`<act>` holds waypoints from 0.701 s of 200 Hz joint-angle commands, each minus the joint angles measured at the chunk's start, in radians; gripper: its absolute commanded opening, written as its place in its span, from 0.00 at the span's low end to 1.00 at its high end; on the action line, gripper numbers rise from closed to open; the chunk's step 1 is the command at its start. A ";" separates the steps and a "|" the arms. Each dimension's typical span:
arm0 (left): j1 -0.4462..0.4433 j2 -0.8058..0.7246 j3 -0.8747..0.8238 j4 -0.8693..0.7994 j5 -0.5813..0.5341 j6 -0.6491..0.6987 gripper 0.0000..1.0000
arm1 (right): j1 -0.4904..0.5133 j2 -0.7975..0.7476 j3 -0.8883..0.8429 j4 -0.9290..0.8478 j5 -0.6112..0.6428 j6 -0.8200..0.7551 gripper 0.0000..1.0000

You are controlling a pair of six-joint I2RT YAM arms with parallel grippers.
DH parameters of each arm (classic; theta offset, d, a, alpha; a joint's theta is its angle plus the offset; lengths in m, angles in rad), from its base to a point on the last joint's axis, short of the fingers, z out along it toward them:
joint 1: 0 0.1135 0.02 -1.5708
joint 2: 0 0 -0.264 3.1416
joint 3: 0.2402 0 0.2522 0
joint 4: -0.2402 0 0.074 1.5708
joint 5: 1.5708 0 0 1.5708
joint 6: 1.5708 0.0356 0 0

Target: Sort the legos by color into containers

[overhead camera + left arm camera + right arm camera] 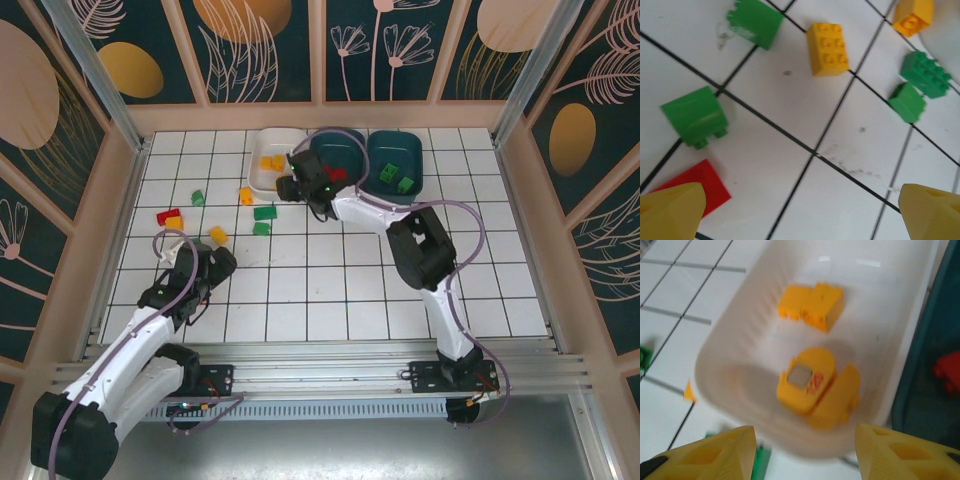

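The left claw [800, 215] is wide apart and holds nothing. It hangs over the white tiled surface [790, 165], where loose bricks lie. A red brick [692, 185] sits close to one yellow tip. There are four loose green bricks [692, 116] around it, some near and some far. A yellow brick [827, 49] lies between them, and an orange brick [912, 17] lies at the far corner.

The right claw [805, 442] is apart too, with nothing in it. It hangs over the near edge of the white bin [735, 345]. Yellow blocks [812, 305] lie in that bin, and so does a rounded yellow piece [810, 385].

Just beside the white bin is the middle teal bin [922, 365], with a small red piece [947, 371] inside. From above, the far teal bin [412, 150] holds two green pieces [388, 172].
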 commanded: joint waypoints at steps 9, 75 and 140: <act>0.002 0.062 0.023 -0.110 -0.124 -0.048 0.98 | 0.032 -0.215 -0.211 0.138 -0.015 0.067 0.56; 0.028 0.112 -0.082 0.154 -0.105 0.073 0.98 | 0.031 -0.508 -0.576 0.200 0.008 0.115 0.60; 0.033 0.253 -0.067 0.226 0.121 0.053 0.95 | -0.009 -0.674 -0.734 0.192 0.054 0.116 0.62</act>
